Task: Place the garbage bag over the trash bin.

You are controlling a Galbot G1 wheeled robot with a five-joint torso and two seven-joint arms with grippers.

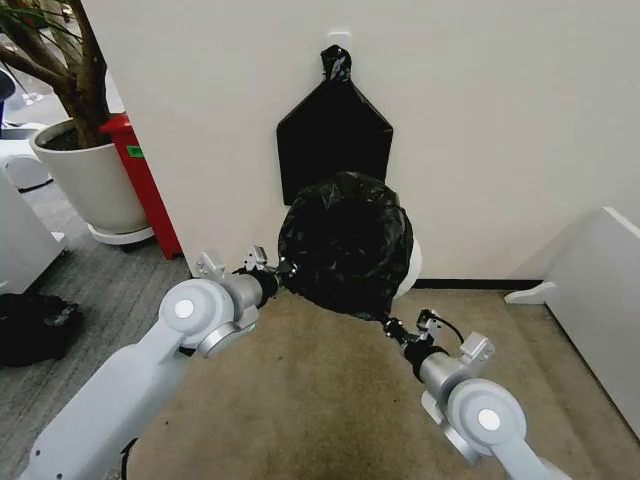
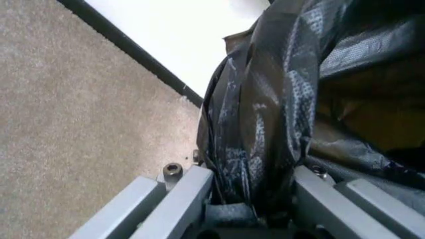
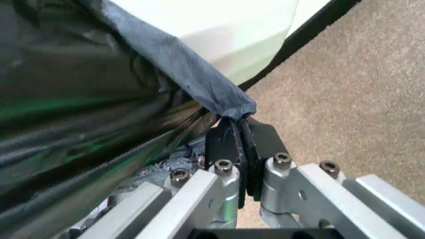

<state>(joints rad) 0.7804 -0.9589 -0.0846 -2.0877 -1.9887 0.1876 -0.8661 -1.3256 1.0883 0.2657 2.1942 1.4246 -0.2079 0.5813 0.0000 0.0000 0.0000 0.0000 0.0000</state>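
1. Garbage bag [image 1: 345, 243] hangs stretched between both grippers over the tan carpet [image 1: 330, 400], in front of the white wall [image 1: 480, 120]. It bulges into a round, crinkly black mass, low and centre in the head view.
2. Left gripper [image 1: 283, 270] is at the bag's left edge. In the left wrist view, bunched black film [image 2: 256, 149] sits between the two metal fingers [image 2: 182, 191], which are clamped on it.
3. Trash bin [image 1: 410, 268]: just a white sliver past the bag's right side, against the wall. The bag covers the rest, so I can't tell whether it is over the rim or merely in front.
4. Right gripper [image 1: 392, 327] is at the bag's lower right corner, nearer than the left one. In the right wrist view its black pads [image 3: 229, 149] are pressed together on a thin fold of the film.
5. Flat black bag bundle [image 1: 333, 130], knotted on top, hangs on the wall behind and above the loose bag.
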